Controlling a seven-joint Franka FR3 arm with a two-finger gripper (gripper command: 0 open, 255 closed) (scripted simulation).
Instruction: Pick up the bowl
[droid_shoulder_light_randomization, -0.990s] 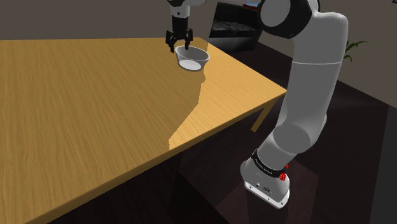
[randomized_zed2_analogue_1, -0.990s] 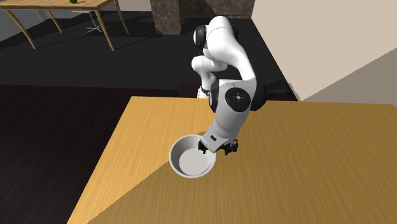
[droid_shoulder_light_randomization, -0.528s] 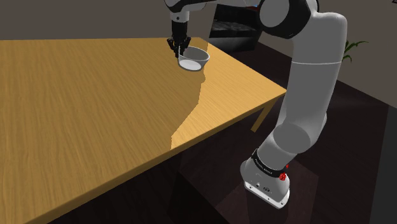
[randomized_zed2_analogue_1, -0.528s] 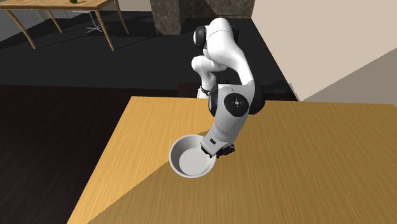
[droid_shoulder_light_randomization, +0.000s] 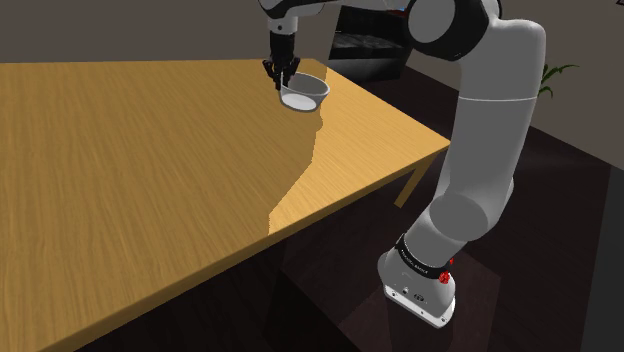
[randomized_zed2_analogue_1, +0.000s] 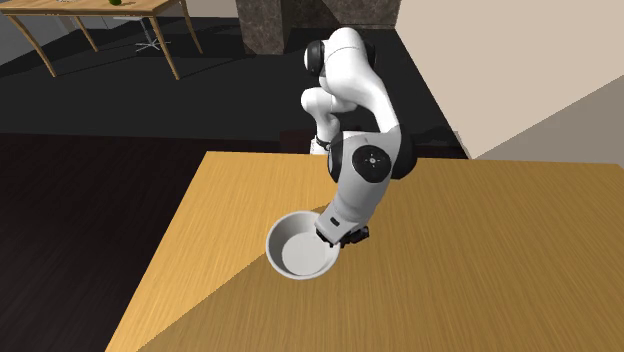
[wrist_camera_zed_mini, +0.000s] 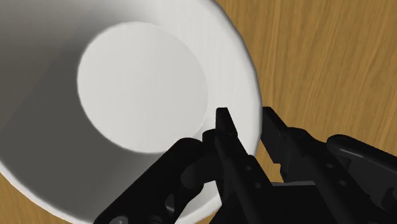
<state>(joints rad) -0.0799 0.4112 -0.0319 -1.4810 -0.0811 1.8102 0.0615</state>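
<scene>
White bowl (wrist_camera_zed_mini: 140, 95) on wooden table (droid_shoulder_light_randomization: 150, 180); gripper (wrist_camera_zed_mini: 248, 122) pinching its rim, one finger inside, one outside.

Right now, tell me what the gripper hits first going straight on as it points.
The bowl: the gripper clasps its rim, so going on would probably press the inner finger into its sloping wall, above the table.

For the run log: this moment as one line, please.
phase: grasp | fingers: shut on bowl rim | bowl: on table, not yet lifted
</scene>
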